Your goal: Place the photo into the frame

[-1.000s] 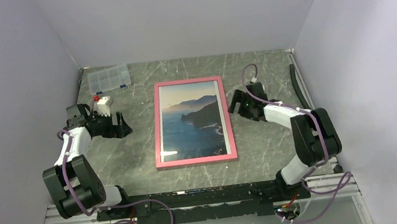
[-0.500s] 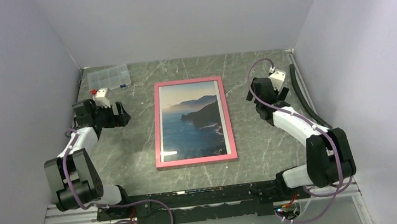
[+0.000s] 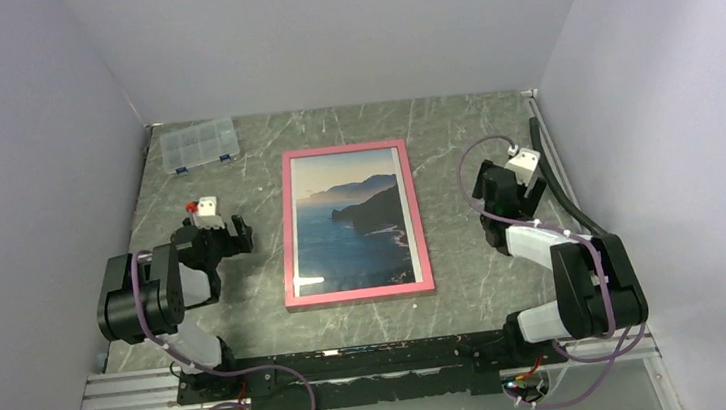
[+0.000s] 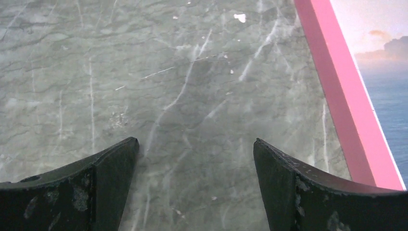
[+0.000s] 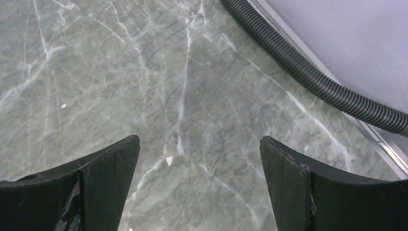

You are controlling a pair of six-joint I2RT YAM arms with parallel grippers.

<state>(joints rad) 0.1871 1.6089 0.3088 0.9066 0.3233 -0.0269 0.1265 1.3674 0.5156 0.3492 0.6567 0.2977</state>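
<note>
Left arm: has folded back toward its base over the last second; left gripper [image 4: 195, 144] hangs low over bare counter [image 3: 248, 306], jaws wide apart, nothing between them; the pink edge of the frame shows just to its right in the wrist view.

Far left corner: a clear compartment box [image 3: 198, 144], not moved.

Centre: the frame [image 3: 287, 234] lies flat on the counter, pink face up, position unchanged; the photo [image 3: 353, 228] sits inside its border, picture side up, sea and cliffs showing; no gap or lifted corner can be made out from above.

Right arm: a second ago its gripper was just beside the frame's right edge; it has since drawn off to the right; right gripper [image 5: 199, 142] now stands well apart from the frame, jaws spread and empty, near the black hose [image 5: 308, 72] at the wall.

Finding: both arms appear to be withdrawing; the task looks complete.
</note>
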